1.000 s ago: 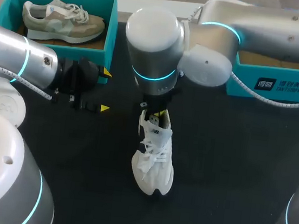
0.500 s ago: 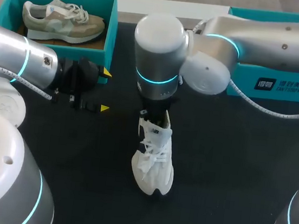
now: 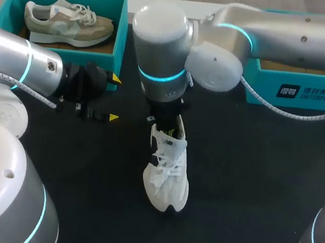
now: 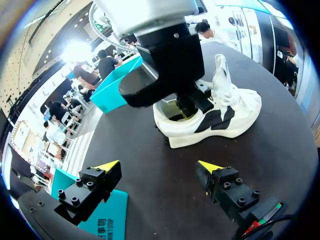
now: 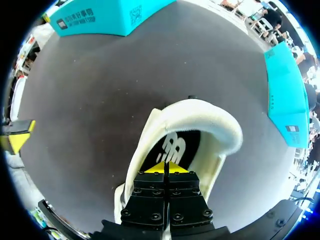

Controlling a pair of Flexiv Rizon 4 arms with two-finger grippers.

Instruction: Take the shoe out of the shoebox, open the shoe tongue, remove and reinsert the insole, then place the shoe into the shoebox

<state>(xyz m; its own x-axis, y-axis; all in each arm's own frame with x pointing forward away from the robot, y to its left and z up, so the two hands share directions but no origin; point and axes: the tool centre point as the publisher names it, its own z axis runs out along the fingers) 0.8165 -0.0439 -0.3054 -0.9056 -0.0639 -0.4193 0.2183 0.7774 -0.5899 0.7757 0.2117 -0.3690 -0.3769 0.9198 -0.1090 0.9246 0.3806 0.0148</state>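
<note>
White shoe (image 3: 167,178): it stands on its sole on the black table (image 3: 249,185), about mid-table, with the toe toward the near edge and the heel toward the far edge. It is outside both boxes. In the left wrist view its tongue (image 4: 221,75) stands upright, clear of the opening.

Right gripper (image 5: 166,167): it is lowered into the shoe's opening at the heel end. Its two yellow tips are pressed together with no gap, directly over the black insole (image 5: 172,147), which lies inside the shoe. Whether the tips pinch the insole's edge cannot be determined. The right arm (image 3: 166,45) enters from the far right and reaches past the middle, its wrist standing vertically above the heel.

Left gripper (image 3: 114,98): released, with the fingers spread wide and nothing between them. It sits to the left of the shoe, well apart from it, just beside the near right corner of the left shoebox (image 3: 120,39). From its own wrist view the shoe lies ahead of the spread fingers.

Left shoebox: teal, at the far left, holding a beige sneaker (image 3: 68,21) lying on its side.

Right shoebox (image 3: 297,90): teal, at the far right, partly hidden behind the right arm.
</note>
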